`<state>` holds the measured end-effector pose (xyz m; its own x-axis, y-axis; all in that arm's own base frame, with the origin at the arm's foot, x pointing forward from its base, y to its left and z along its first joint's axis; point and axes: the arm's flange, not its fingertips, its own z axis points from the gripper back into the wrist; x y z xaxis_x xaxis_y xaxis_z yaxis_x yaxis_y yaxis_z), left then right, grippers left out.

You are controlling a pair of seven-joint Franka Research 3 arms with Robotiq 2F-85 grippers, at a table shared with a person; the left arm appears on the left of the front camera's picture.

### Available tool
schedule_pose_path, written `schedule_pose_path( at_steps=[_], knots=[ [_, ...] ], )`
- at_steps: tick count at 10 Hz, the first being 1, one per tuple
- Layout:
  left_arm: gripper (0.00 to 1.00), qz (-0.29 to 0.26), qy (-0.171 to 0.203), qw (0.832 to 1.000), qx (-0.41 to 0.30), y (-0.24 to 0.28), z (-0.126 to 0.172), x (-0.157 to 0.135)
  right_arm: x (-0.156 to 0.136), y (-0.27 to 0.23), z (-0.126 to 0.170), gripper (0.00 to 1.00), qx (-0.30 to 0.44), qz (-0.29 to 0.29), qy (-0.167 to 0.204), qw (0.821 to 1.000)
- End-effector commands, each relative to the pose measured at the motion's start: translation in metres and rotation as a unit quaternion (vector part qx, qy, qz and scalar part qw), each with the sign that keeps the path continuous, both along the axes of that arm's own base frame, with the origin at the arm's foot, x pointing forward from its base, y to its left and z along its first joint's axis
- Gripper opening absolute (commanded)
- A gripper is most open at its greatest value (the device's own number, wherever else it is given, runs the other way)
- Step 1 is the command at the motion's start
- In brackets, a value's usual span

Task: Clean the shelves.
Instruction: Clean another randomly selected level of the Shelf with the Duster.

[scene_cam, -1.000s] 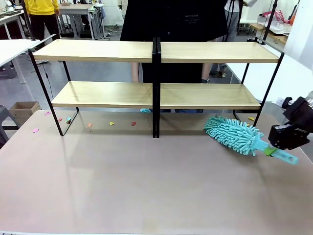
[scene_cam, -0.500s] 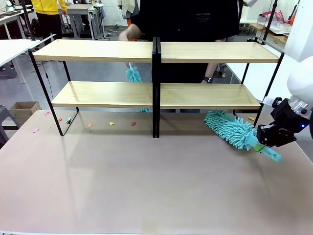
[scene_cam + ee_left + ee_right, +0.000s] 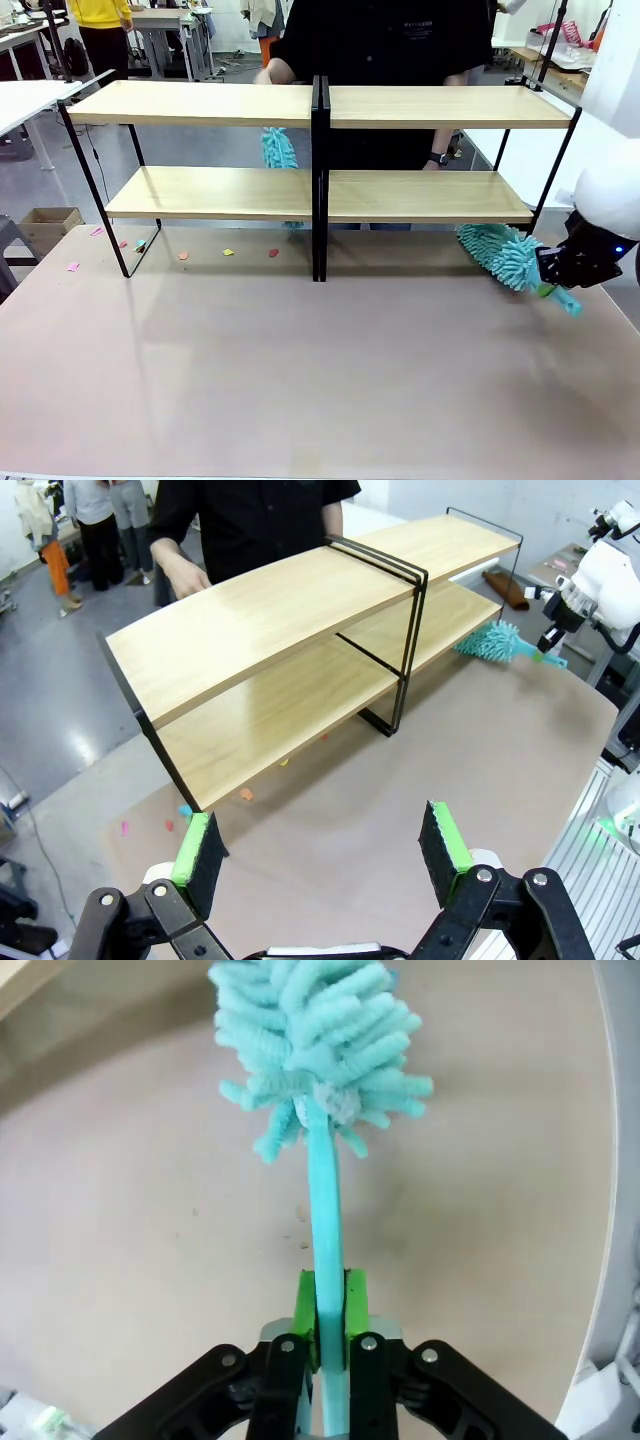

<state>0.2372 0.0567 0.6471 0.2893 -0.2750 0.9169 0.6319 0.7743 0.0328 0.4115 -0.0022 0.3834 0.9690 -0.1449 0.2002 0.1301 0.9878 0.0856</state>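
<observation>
The shelves (image 3: 200, 103) stand across the far half of the table, and the left wrist view looks down on the shelves (image 3: 270, 605) from above. My right gripper (image 3: 550, 278) is shut on the handle of a fluffy teal duster (image 3: 500, 255), whose head lies on the table at the right rack's front foot. In the right wrist view the green pads (image 3: 306, 1305) clamp the handle with the duster head (image 3: 315, 1030) ahead. Behind the left rack, a person's hand holds a second teal duster (image 3: 278, 148) between the tiers. My left gripper (image 3: 320, 845) hovers open and high over the table.
Small coloured scraps (image 3: 228, 252) lie on the beige table (image 3: 300, 370) under and beside the left rack. A cardboard box (image 3: 45, 225) sits on the floor at the left. The person stands close behind the shelves. My right arm (image 3: 600, 570) shows far off in the left wrist view.
My right gripper has carried the duster back, toward the right rack's foot. The person has brought a second duster up between the left rack's tiers.
</observation>
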Motion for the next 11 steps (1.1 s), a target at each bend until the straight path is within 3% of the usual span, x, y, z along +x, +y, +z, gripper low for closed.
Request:
schedule_pose_path(
  at_steps=[1, 4, 7, 10, 11],
  knots=[
    [1.0, -0.003, -0.001, 1.0, -0.004, 0.0, -0.001, 0.001, -0.048, 0.02, -0.008, 0.12, -0.088, -0.02, -0.009, 0.996],
    [1.0, -0.003, -0.001, 1.0, -0.004, 0.0, -0.001, 0.001, -0.065, 0.038, -0.002, 0.12, -0.086, 0.008, -0.042, 0.995],
    [1.0, -0.003, -0.001, 1.0, -0.004, 0.0, -0.001, 0.001, -0.081, 0.048, -0.004, 0.12, -0.139, 0.008, -0.046, 0.989],
    [1.0, -0.003, -0.001, 1.0, -0.004, 0.0, -0.001, 0.001, -0.088, 0.045, -0.005, 0.12, -0.101, 0.031, -0.028, 0.994],
    [1.0, -0.003, -0.001, 1.0, -0.004, 0.0, -0.001, 0.001, -0.094, 0.041, -0.002, 0.12, -0.066, 0.054, 0.0, 0.996]
  ],
)
